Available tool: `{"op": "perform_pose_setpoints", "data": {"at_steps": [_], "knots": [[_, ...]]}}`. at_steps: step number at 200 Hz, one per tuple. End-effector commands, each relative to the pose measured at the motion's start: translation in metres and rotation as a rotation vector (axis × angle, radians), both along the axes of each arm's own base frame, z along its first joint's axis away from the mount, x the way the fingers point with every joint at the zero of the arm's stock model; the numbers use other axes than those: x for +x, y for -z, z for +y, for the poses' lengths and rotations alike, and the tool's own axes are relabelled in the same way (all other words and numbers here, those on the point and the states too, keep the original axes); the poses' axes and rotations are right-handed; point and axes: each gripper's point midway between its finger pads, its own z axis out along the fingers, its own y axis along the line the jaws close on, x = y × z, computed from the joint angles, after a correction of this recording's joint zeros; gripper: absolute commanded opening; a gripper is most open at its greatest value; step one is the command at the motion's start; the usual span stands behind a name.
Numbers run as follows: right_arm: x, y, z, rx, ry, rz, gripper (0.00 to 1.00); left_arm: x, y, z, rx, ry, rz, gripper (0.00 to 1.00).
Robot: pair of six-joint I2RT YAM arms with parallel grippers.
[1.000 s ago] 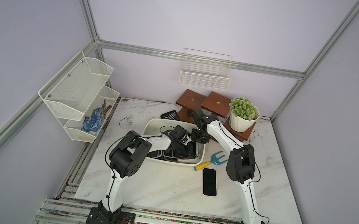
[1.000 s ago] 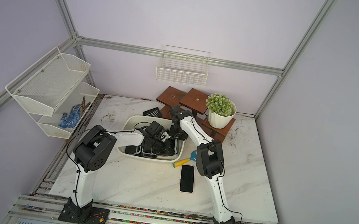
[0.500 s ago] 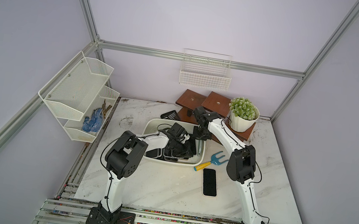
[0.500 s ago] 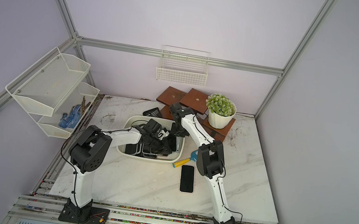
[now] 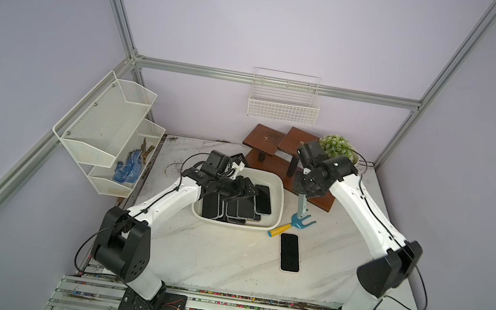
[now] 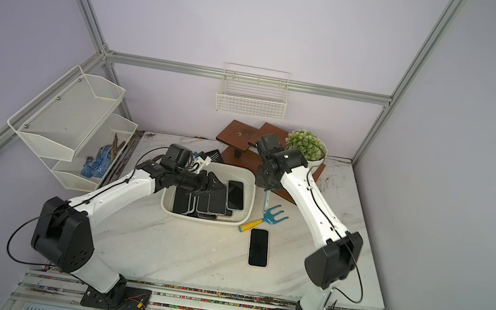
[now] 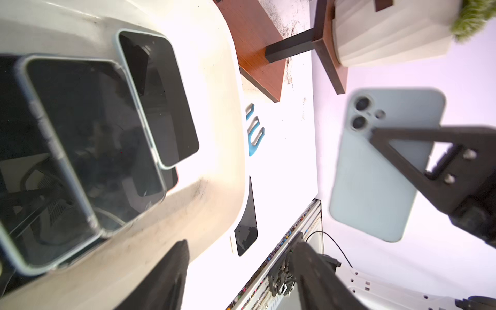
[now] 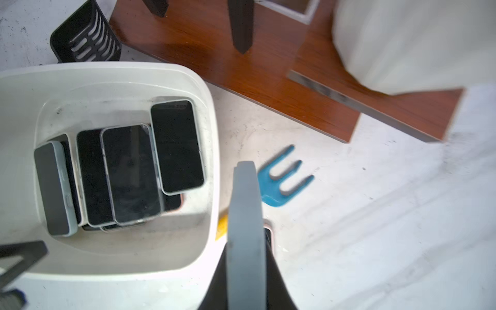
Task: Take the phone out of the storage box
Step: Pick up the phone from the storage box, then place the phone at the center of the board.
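Now the right gripper (image 5: 302, 194) is clear of the storage box (image 5: 278, 213). A second ago it was down at the box's far right corner, close to the left gripper (image 5: 244, 192). It is clamped on the phone (image 8: 243, 214), which has a pale blue-grey matte back; its twin camera lenses show in the left wrist view. The phone hangs upright, edge-on to my right wrist camera. It sits just outside the box's right wall, above the bench (image 5: 222, 266), over the tines of a blue plastic hand rake (image 5: 296, 223) with a yellow handle.

The left gripper has stayed over the box. Its jaws were narrow a second ago and now stand wide, with nothing between them.

Box: white plastic, shallow, with rounded corners and a rolled rim, scuffed grey inside. A stack of phones (image 8: 128, 174) with dark glossy screens lies overlapped in it, one tipped on its long edge at the end of the row.

A loose phone (image 5: 289, 252) lies flat and screen up on the marbled bench beside the rake's handle. Behind are a brown wooden stepped stand (image 5: 264, 138) and a ribbed white pot (image 7: 389, 35).
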Motion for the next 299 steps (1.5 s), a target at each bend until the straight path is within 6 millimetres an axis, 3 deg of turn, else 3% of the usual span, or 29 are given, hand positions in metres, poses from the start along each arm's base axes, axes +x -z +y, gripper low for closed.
{"op": "perform_pose_setpoints", "data": {"at_steps": [1,13,33,72,92,121,163,258,282,299], "knots": [[-0.029,0.034,-0.038,-0.16,0.042,0.072,0.0,-0.022,0.0,0.014,0.022,-0.008,0.013,0.72],[-0.046,0.051,-0.053,-0.208,0.057,0.109,0.0,-0.032,-0.006,0.02,0.02,-0.014,-0.005,0.74],[-0.07,0.061,-0.073,-0.247,0.082,0.113,0.0,-0.045,-0.004,0.026,0.029,-0.014,0.001,0.78],[-0.083,0.099,-0.092,-0.354,0.083,0.158,0.0,-0.065,0.005,0.036,0.042,-0.017,0.014,0.8],[-0.084,0.12,-0.092,-0.378,0.07,0.188,0.0,-0.072,0.006,0.039,0.051,-0.017,0.017,0.81],[-0.075,0.13,-0.088,-0.42,0.047,0.201,0.0,-0.077,0.002,0.045,0.061,-0.035,0.002,0.82],[-0.074,0.175,-0.08,-0.477,-0.025,0.314,0.0,-0.084,0.001,0.051,0.077,-0.056,-0.003,0.83],[-0.08,0.224,-0.065,-0.581,-0.118,0.417,0.0,-0.083,-0.005,0.056,0.084,-0.084,-0.008,0.85],[-0.083,0.226,-0.063,-0.572,-0.124,0.426,0.37,-0.08,-0.006,0.058,0.084,-0.093,-0.009,0.85],[-0.082,0.221,-0.062,-0.559,-0.121,0.415,0.55,-0.08,-0.005,0.058,0.084,-0.097,-0.008,0.86]]}}
